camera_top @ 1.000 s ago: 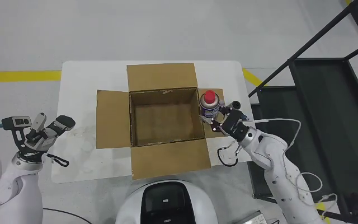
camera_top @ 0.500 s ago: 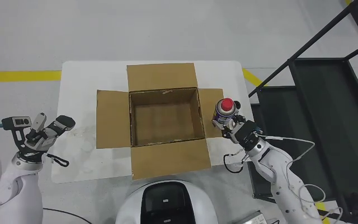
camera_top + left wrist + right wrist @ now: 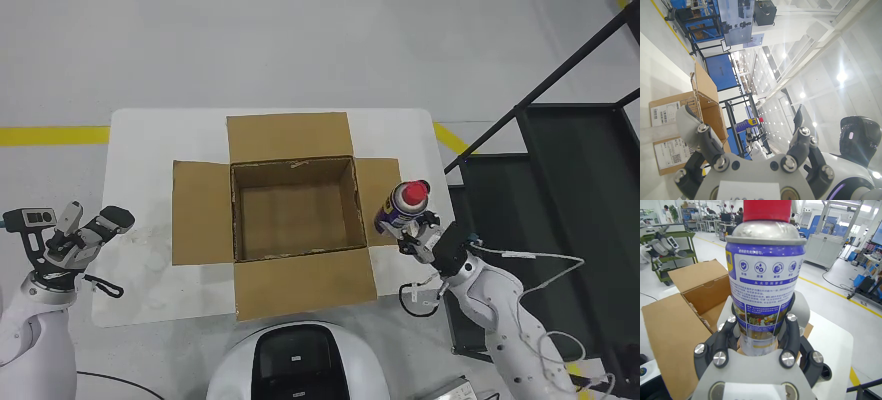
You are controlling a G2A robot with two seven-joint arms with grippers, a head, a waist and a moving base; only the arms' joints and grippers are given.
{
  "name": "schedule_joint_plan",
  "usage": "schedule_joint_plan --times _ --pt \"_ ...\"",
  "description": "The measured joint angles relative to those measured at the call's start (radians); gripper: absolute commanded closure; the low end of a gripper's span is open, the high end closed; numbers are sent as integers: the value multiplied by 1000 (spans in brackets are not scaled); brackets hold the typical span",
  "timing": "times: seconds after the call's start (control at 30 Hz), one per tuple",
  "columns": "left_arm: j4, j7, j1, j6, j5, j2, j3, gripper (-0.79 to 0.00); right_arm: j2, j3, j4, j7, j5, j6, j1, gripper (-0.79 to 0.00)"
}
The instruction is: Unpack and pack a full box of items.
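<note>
An open cardboard box (image 3: 295,210) sits in the middle of the white table (image 3: 140,150), flaps spread, its inside bare. My right gripper (image 3: 408,228) is shut on a blue spray can with a red cap (image 3: 402,203), tilted over the box's right flap near the table's right edge. In the right wrist view the spray can (image 3: 763,279) stands between the fingers (image 3: 730,325), with the box (image 3: 677,306) behind it. My left gripper (image 3: 95,228) hangs open off the table's left edge, holding nothing. In the left wrist view its fingers (image 3: 691,121) are spread, and the box (image 3: 685,121) and the spray can (image 3: 747,124) lie far off.
A black metal stair frame (image 3: 560,180) stands close to the table's right side. A yellow floor line (image 3: 50,135) runs behind the table. Bare tabletop lies left of the box and along its far edge.
My right gripper has carried the spray can from the box's right rim outward to the right, over the right flap, and the can now tilts. The left arm has stayed still.
</note>
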Motion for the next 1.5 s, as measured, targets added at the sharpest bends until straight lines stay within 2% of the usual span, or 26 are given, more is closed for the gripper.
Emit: schedule_joint_plan --times 0.13,0.2,0.47,0.93,1.1,1.23,1.5 --pt "0 0 0 0 0 0 0 -785 5 48 97 -137 -3 -20 -42 0" --pt "0 0 0 0 0 0 0 -785 5 66 165 -206 11 1 -54 0" --pt "0 0 0 0 0 0 0 -785 -2 65 407 -411 63 35 -18 0" --pt "0 0 0 0 0 0 0 -785 -2 63 427 -415 61 38 -10 0" --pt "0 0 0 0 0 0 0 -785 -10 40 446 -348 107 80 5 0" --pt "0 0 0 0 0 0 0 -785 -18 3 567 -352 118 98 48 0" --pt "0 0 0 0 0 0 0 -785 -45 -76 892 -476 147 144 193 0"
